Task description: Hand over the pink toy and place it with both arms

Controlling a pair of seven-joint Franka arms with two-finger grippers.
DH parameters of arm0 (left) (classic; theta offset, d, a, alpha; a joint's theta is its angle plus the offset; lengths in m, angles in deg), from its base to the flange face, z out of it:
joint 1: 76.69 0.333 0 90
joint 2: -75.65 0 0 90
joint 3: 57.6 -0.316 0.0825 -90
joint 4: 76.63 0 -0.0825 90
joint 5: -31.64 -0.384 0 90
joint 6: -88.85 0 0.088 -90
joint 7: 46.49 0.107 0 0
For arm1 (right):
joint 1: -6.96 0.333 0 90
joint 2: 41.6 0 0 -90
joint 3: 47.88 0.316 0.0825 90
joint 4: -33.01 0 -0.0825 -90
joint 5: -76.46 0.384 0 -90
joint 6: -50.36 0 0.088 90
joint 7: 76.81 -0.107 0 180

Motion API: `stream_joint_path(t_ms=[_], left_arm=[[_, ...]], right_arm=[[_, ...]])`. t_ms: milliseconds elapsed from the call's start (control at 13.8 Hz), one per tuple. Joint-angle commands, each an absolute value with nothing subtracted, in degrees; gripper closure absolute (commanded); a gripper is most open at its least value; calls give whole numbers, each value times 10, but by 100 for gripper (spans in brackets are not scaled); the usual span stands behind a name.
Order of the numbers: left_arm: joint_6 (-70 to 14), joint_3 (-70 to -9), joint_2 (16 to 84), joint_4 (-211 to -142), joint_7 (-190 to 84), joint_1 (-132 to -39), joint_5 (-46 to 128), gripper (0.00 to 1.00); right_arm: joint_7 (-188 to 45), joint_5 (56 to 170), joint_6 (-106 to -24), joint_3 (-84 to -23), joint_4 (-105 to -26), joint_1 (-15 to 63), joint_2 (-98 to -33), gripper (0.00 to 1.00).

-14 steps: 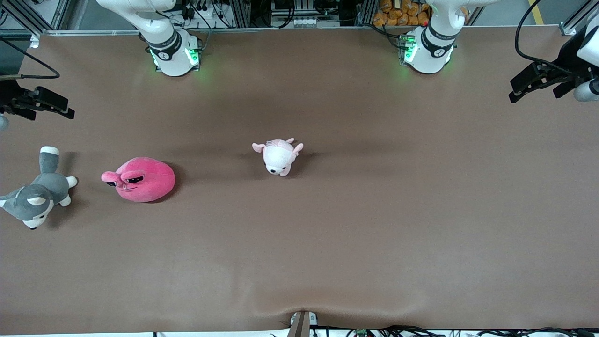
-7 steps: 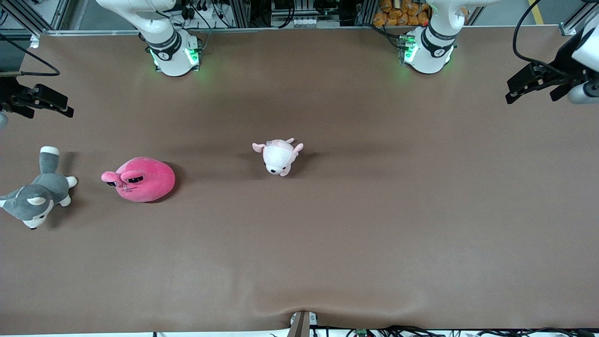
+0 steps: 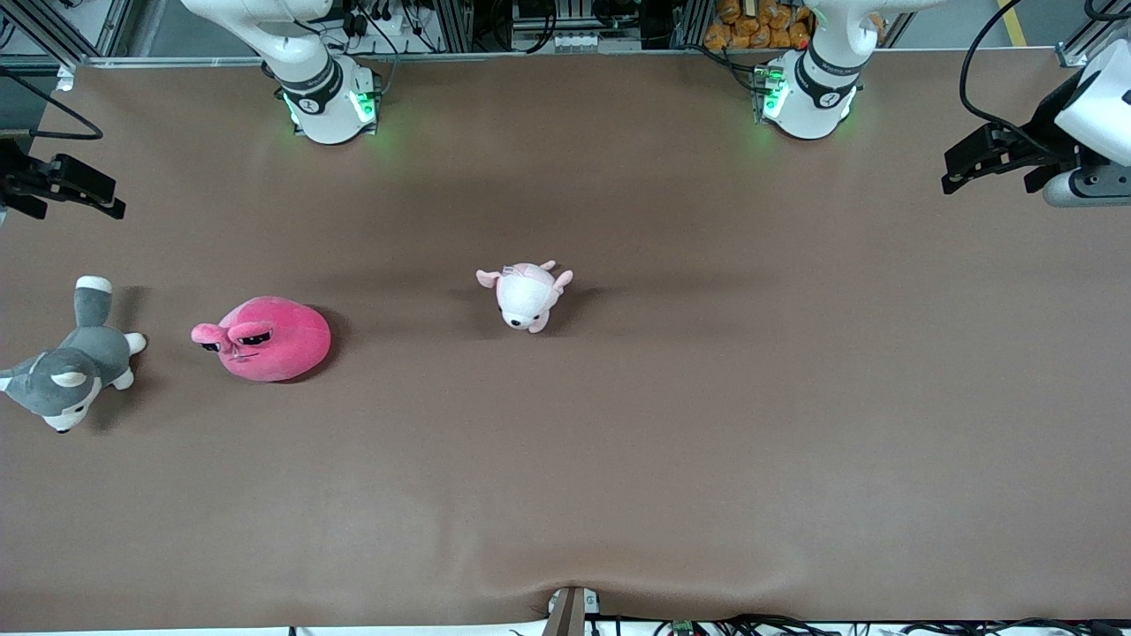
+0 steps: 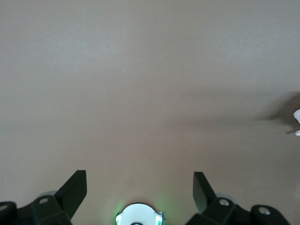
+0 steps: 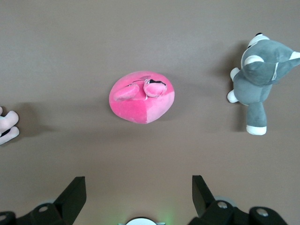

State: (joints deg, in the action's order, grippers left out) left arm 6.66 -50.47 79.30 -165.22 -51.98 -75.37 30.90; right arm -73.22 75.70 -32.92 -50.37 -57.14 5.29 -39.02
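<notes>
Three plush toys lie on the brown table (image 3: 707,424): one pink toy (image 3: 268,339), one small pale pink-and-white plush animal (image 3: 526,295) near the middle, and one grey-and-white plush husky (image 3: 69,369) at the edge by the right arm's end. Two white robot arms are present, each with one black gripper: the left gripper (image 3: 982,159) and the right gripper (image 3: 81,184), both with fingers spread apart.

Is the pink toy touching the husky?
Apart. The front view shows bare table between the pink toy and the husky.
</notes>
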Motion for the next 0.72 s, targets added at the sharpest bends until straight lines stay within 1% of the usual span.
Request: stream_joint_path(t_ms=[0,652], left_arm=[[79,-508,793,-1634,-503,-748,306,0],[89,-510,793,-1631,-507,-748,298,0]], right_arm=[[-731,743,-320,-505,-568,57,-382,0],[-718,743,-330,-506,-565,56,-388,0]])
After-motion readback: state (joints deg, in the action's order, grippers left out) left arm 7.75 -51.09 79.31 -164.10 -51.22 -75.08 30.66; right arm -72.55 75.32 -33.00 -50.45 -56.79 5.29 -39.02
